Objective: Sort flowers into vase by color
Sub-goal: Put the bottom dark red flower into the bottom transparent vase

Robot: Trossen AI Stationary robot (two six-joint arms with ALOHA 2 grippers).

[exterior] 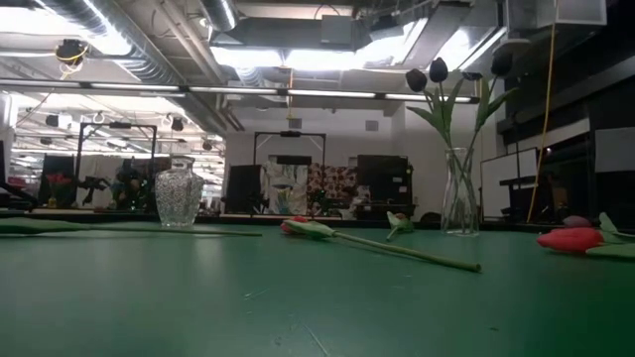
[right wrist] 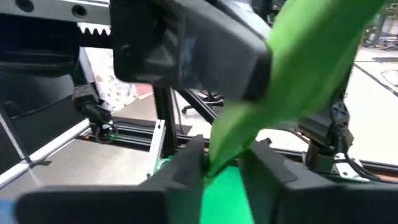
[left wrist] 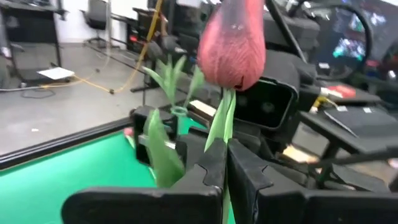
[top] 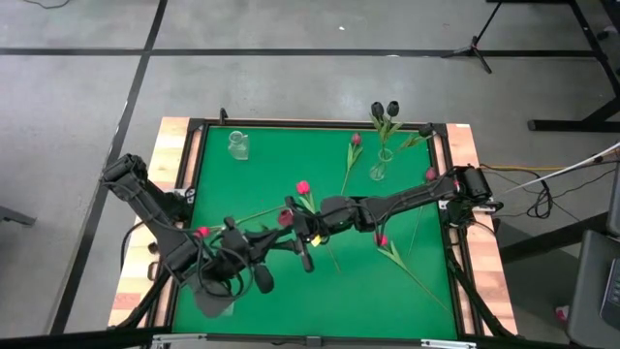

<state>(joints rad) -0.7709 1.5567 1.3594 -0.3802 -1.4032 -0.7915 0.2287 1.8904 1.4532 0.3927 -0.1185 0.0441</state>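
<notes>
Both grippers meet near the middle of the green table (top: 242, 184) in the high view. Left gripper (left wrist: 225, 163) is clenched on the stem of a pink-red tulip (left wrist: 232, 46), whose head stands upright above the fingers in the left wrist view. Right gripper (right wrist: 221, 163) has its fingers around a broad green leaf (right wrist: 298, 74) of this same flower, as far as I can tell, and they are still closing on it.

From the high view, the left arm comes from the lower left of the frame and the right arm stretches from the right edge toward the centre, so the two cross over the flowers lying there. Other pink-red tulips (top: 303, 187) lie loose on the table around them. At the upper right stands a narrow glass vase (top: 378, 170) with near-black tulips (top: 385, 110) in it; a second, short glass vase (top: 238, 145) stands at the upper left.

Only the low view shows one tulip (exterior: 298, 227) lying flat in the middle, and neither arm.
</notes>
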